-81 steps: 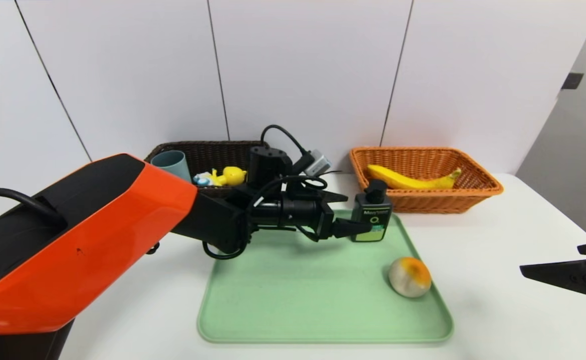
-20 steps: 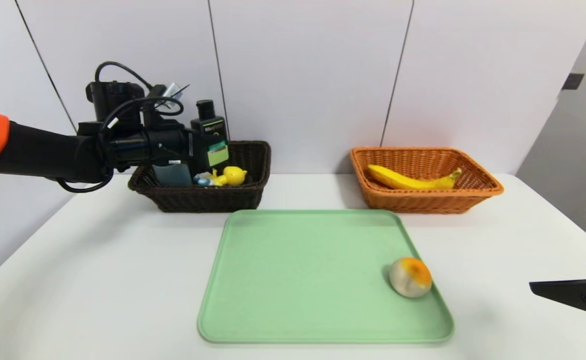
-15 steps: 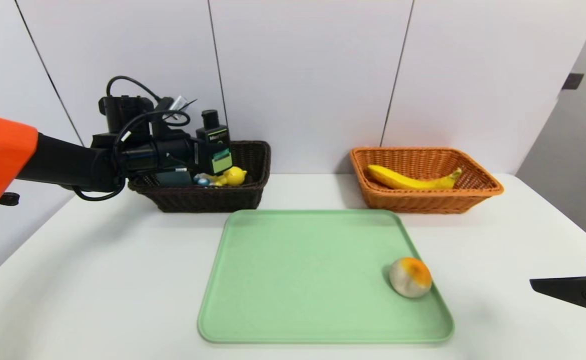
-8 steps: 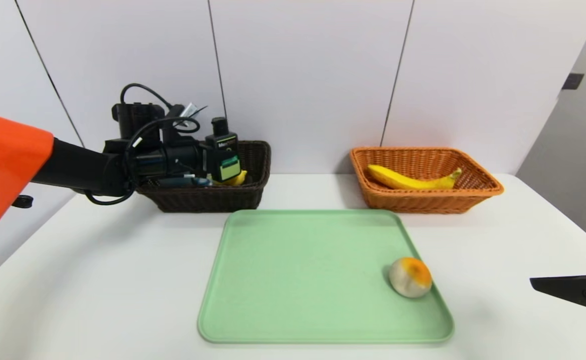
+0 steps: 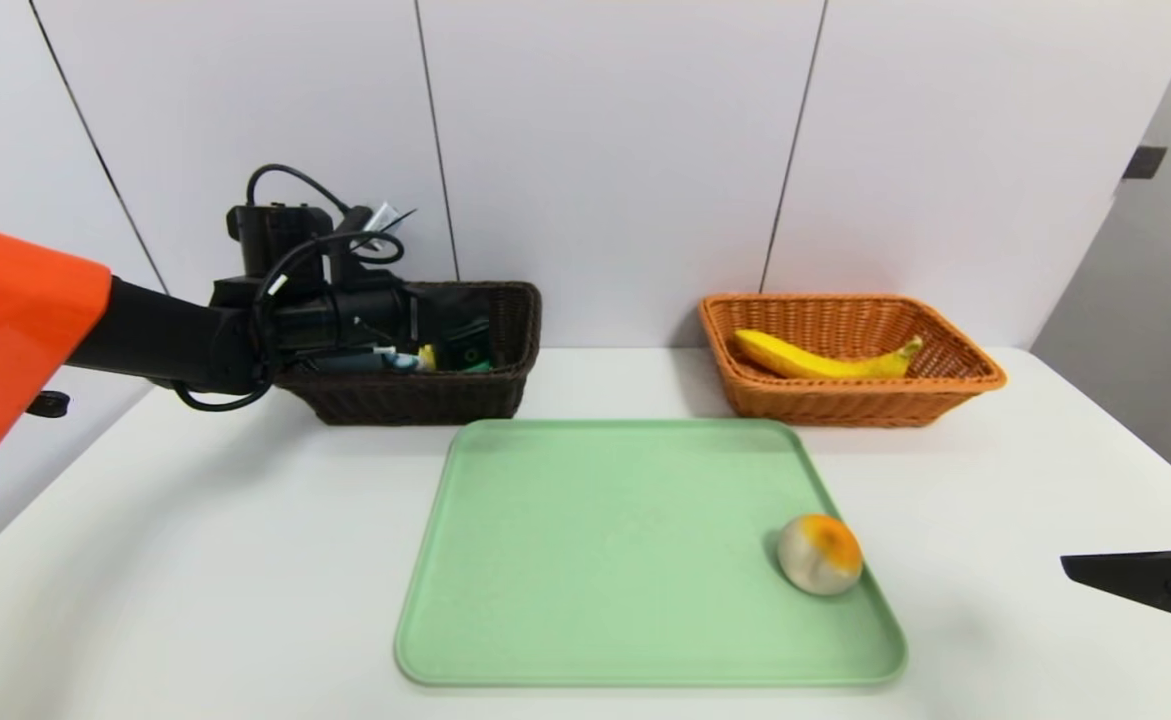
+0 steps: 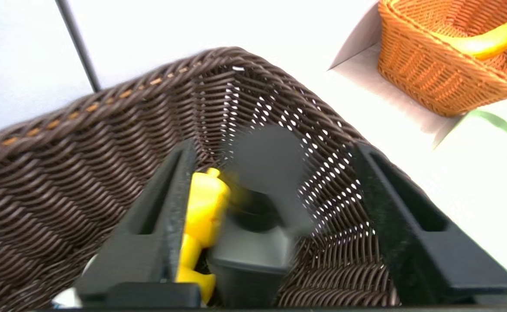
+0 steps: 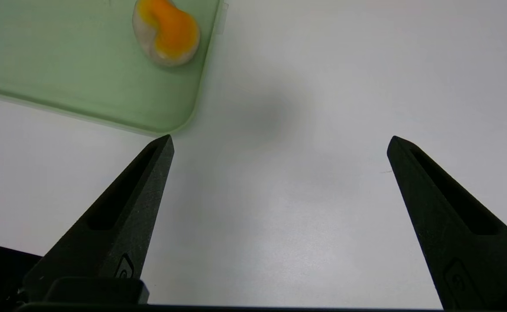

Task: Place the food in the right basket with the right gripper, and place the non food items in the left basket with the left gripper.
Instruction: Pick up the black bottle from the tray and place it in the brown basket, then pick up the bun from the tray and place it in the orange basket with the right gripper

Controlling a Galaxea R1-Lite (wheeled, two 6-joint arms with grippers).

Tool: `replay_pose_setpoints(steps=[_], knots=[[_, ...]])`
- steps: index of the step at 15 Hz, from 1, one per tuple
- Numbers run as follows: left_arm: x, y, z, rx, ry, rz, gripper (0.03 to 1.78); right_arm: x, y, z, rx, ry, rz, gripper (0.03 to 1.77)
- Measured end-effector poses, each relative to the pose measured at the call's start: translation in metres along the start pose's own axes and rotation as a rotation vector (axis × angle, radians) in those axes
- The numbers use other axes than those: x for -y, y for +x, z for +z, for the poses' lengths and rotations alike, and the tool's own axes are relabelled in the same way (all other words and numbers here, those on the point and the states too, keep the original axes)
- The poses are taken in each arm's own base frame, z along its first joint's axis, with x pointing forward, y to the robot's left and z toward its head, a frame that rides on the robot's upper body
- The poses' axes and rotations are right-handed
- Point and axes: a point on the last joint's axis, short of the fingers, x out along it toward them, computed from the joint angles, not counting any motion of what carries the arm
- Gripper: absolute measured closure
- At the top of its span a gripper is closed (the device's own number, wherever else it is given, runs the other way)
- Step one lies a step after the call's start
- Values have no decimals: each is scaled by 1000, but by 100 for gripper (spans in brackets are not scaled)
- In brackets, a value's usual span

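Left claw [image 6: 270, 216] stands open over the dark left basket [image 5: 505, 300], pump bottle [image 6: 257, 216] released into it; right claw [image 7: 279, 143], open and empty, must next take the round fruit [image 5: 820, 553] from the tray [image 5: 595, 560].

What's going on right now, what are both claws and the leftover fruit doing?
Left gripper open over dark basket, bottle released inside. Right gripper open, parked over table. Round fruit waits on green tray. Nothing blocking.

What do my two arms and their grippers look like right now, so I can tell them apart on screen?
The left arm has an orange shell, then black links with looped black cables and a boxy black module on top; the left gripper has two flat black slotted fingers. The right gripper has two black tapered fingers.
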Motion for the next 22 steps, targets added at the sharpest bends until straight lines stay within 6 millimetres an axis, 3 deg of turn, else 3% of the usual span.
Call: replay_pose_setpoints(steps=[6,11,16,22], knots=[[12,-28,39,56,-14,21,29,0,-2,2,13,-2,9,10],[40,-61,56,6,-103,43,20,-1,-1,15,29,-10,18,10],[88,-97,39,-101,-155,-4,16,-13,13,37,9,-66,74,10],[141,-140,-4,-257,-88,-101,14,-41,49,69,-52,-168,159,10]])
